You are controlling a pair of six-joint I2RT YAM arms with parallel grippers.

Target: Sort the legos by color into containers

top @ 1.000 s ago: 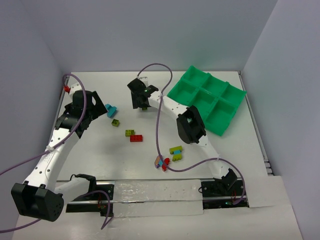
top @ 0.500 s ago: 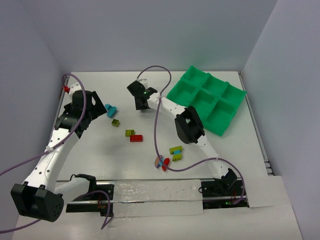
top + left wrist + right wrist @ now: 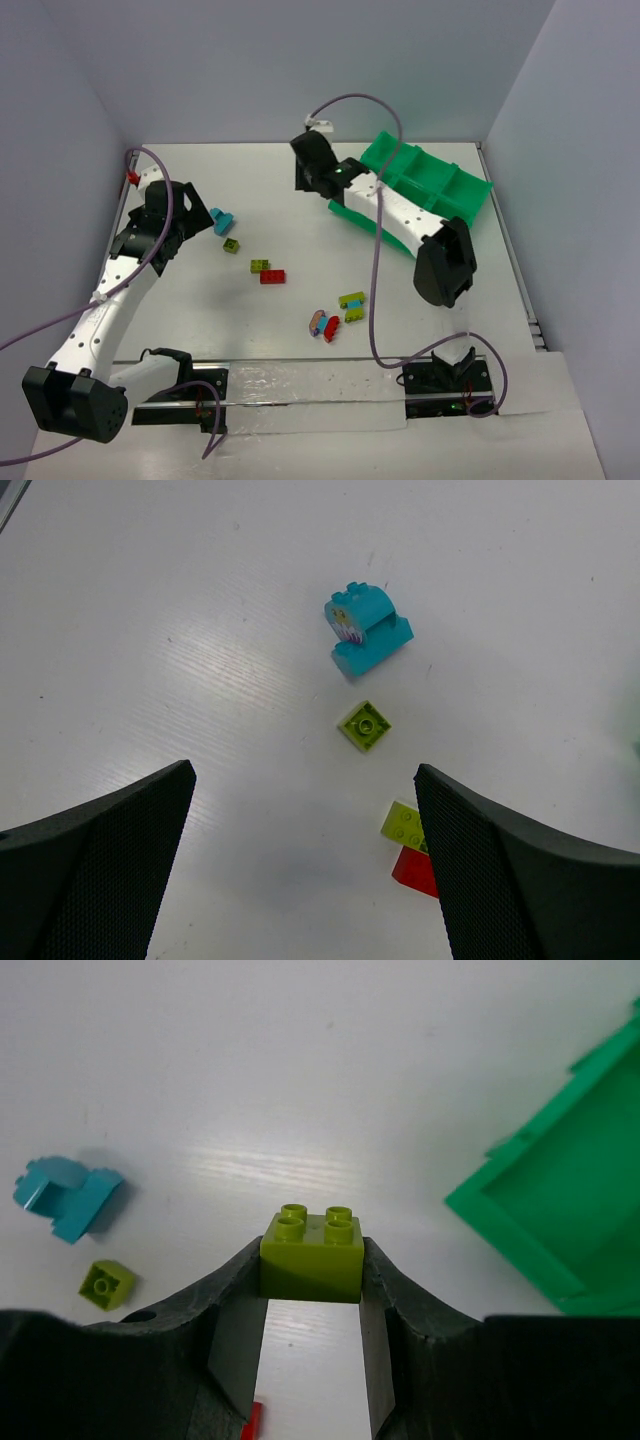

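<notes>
My right gripper (image 3: 312, 1260) is shut on an olive-yellow lego (image 3: 312, 1243), held above the table just left of the green tray (image 3: 560, 1210). In the top view it (image 3: 305, 180) hovers beside the tray's left corner (image 3: 372, 158). My left gripper (image 3: 305, 820) is open and empty, above a cyan lego (image 3: 365, 630), a small olive lego (image 3: 364, 725), and an olive lego (image 3: 405, 825) touching a red one (image 3: 415, 870). In the top view the left gripper (image 3: 192, 222) is just left of the cyan lego (image 3: 221, 220).
More legos lie in front of the middle: an olive and cyan pair (image 3: 352, 300), an olive one (image 3: 355, 316), and a red, blue and pinkish cluster (image 3: 324, 325). My right arm (image 3: 400, 215) crosses over the tray. A purple cable (image 3: 375, 270) hangs over the table.
My right arm has swung right and back toward the tray, carrying the olive lego; its elbow moved from the table's middle to the right. The left arm has not moved.
</notes>
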